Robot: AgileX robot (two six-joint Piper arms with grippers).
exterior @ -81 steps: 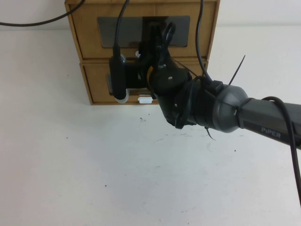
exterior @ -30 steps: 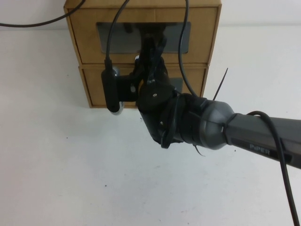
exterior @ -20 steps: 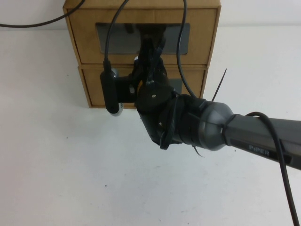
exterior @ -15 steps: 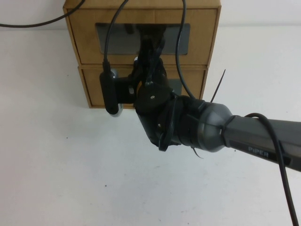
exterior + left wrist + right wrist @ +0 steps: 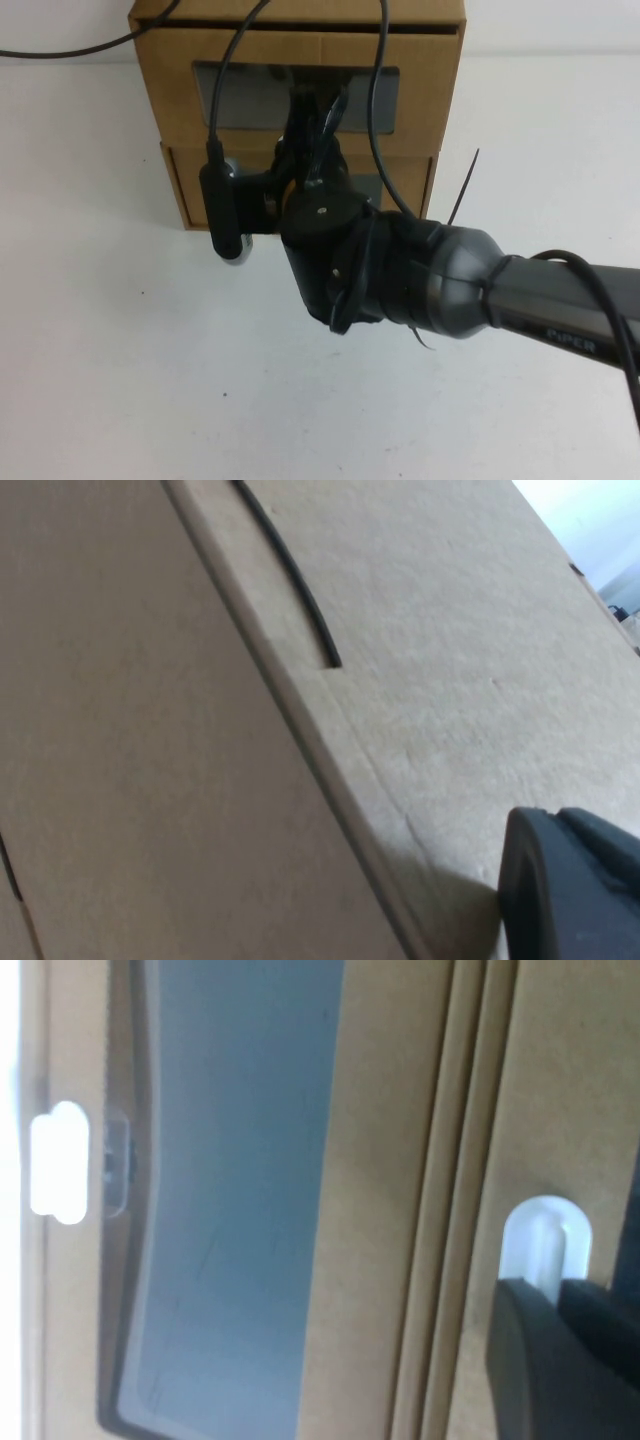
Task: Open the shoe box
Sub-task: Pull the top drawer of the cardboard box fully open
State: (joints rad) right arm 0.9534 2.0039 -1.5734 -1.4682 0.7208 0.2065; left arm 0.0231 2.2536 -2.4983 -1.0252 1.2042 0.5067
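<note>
The left gripper is out of the high view. Its own camera shows it hard up against plain cardboard with a fold and a short slit. I cannot tell whether it is open or closed, nor which box it is against.

Two boxes stand stacked, both on the far side of the right gripper. The lower box is below its tips and the upper box is level with them. Each has a window in its front. The panes look dull grey, so I cannot tell what is inside either box.

The right gripper is pressed to the bottom edge of the upper box's front. Its jaws are together, clamped on the white tab there. A second tab sits untouched on the lower box, beyond that box's pane and well apart from the jaws. The right arm runs off to the robot's right.

The step in hand looks like the pull itself: the tab is gripped, and a dark gap along the top of the upper front suggests it is just starting to come free.

The next move calls for a steady draw straight back toward the robot. The tab is small and could slip from the jaws, or the whole upper box could slide off the lower one instead of opening.
</note>
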